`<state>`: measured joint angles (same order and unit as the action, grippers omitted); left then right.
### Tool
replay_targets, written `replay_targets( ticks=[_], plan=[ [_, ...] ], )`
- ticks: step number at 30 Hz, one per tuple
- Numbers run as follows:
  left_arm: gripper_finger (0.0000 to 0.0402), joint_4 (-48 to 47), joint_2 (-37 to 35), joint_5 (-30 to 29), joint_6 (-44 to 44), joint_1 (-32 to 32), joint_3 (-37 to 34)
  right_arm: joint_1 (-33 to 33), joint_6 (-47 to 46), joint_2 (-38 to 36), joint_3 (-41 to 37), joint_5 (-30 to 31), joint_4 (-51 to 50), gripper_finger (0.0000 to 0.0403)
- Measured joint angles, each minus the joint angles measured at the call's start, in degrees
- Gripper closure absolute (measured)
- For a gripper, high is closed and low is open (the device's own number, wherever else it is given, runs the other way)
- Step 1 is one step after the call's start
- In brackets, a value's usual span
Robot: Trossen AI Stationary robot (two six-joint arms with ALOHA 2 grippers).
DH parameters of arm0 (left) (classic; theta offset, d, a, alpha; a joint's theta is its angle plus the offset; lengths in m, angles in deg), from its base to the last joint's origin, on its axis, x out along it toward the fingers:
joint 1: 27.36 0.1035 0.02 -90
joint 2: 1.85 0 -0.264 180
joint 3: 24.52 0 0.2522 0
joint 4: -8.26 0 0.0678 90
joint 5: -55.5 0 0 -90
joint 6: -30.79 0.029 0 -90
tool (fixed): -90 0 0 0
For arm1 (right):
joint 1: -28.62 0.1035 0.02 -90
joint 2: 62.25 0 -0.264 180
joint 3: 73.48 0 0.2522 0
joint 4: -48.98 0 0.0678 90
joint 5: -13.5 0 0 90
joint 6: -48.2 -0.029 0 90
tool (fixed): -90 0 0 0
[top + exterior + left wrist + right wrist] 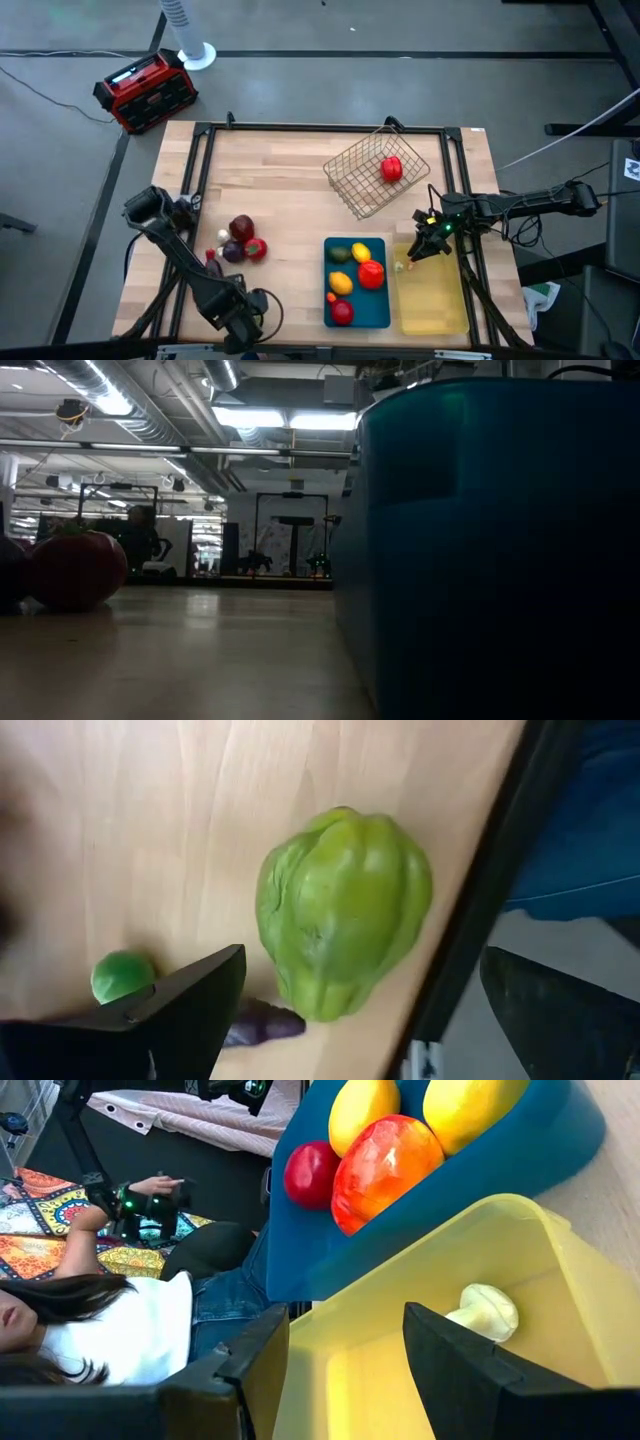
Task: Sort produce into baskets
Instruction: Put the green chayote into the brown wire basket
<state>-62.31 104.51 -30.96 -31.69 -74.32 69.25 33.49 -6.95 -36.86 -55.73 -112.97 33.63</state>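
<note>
Right gripper (428, 246) hangs over the far-left corner of the pale yellow tray (432, 315), fingers apart and empty; a pale item (487, 1311) lies in that tray. Left gripper (215, 1010) spread wide beside a green vegetable (343, 910) at the table's front edge. Blue tray (378, 310) holds red and yellow produce (369, 274); one red piece (391, 169) sits in the wire basket (360, 185).

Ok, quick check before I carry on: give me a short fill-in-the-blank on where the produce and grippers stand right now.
1. The wire basket holds one ____ item.
2. The right gripper hovers over the ____ tray, with its fingers apart and nothing between them.
3. The left gripper is near the table's front edge, beside a large ____ vegetable.
4. The blue tray sits directly ____ the yellow tray.

Missing words: red; yellow; green; beside
</note>
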Motion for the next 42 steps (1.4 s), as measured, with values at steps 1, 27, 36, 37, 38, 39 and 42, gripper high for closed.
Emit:
replay_targets(
  ticks=[1, 27, 36, 37, 38, 39, 42],
  plan=[
    [0.0006, -0.09, 0.63, -0.07, 0.63, 0.00, 0.00, 0.01, 0.00, -0.01, 0.00, 0.01, -0.02, 0.0205],
    [0.0067, 0.43, 7.87, 1.06, 0.97, 0.54, -0.02, -0.01, -0.04, -0.02, 0.00, 0.26, 0.65, 0.0205],
    [0.0099, 0.15, 7.86, 13.79, 2.97, 4.10, -0.02, -0.01, -0.04, -0.07, 1.50, 0.10, 7.98, 0.0205],
    [0.0097, 0.12, 7.86, 14.83, 3.58, 4.44, -0.02, -0.01, -0.04, -0.07, 2.23, 0.00, 7.97, 0.0205],
    [0.0095, 0.04, 7.84, 15.59, 4.28, 4.74, -0.02, -0.01, 0.10, -0.07, 2.99, -0.02, 7.94, 0.0205],
    [0.0094, -0.13, 7.70, 16.06, 4.86, 5.01, -0.02, -0.01, 0.51, -0.07, 3.82, -0.02, 7.93, 0.0205],
    [0.0093, -0.53, 7.13, 17.18, 6.61, 5.81, 0.00, -0.01, 3.76, -0.09, 6.33, 0.31, 7.88, 0.0205]
  ],
)
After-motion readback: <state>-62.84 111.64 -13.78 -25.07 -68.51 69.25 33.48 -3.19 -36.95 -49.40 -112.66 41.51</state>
